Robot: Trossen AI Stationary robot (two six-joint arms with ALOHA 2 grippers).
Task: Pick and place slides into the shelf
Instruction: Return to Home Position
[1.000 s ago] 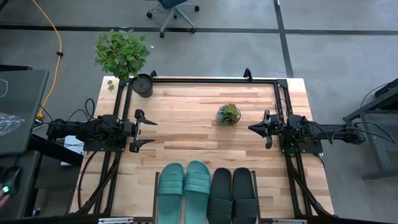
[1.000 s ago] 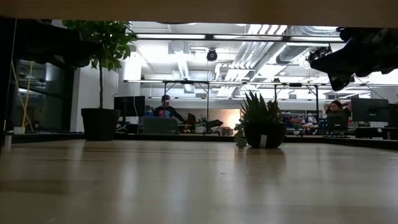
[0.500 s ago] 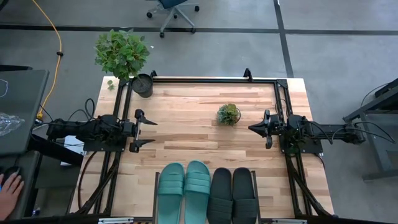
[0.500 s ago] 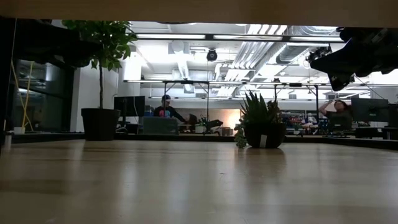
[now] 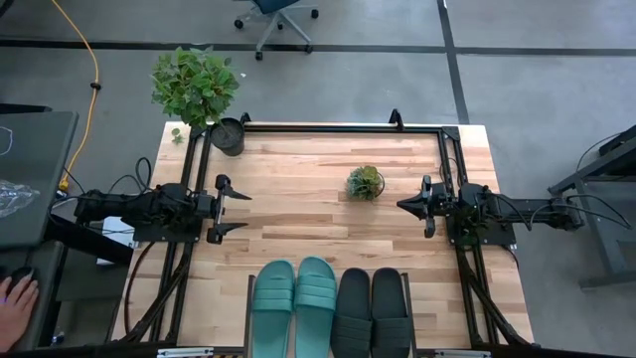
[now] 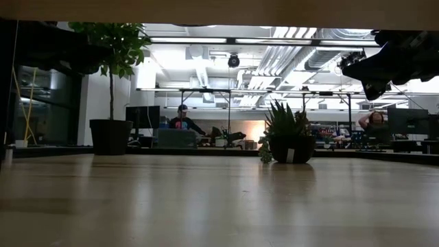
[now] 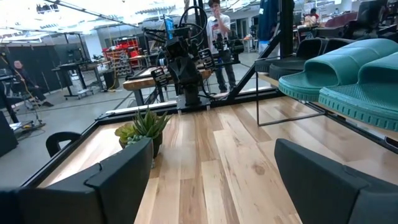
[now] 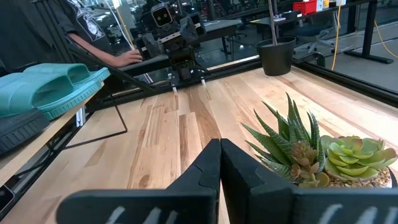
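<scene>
Four slides (image 5: 315,293), teal pair beside black pair, lay abreast on the shelf (image 5: 247,313); you would likely have found them light, pliant rubber, best pinched at the strap. Your left gripper (image 5: 237,211) stood spread, right gripper (image 5: 401,206) closed, both empty

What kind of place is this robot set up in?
Probably a robotics lab or workshop: exposed ceiling ducts, a person seated beyond the wooden table, and a wheeled office chair.

The teal slides (image 5: 273,298) and black slides (image 5: 391,303) contrast with the pale-wood tabletop (image 5: 308,199).
</scene>
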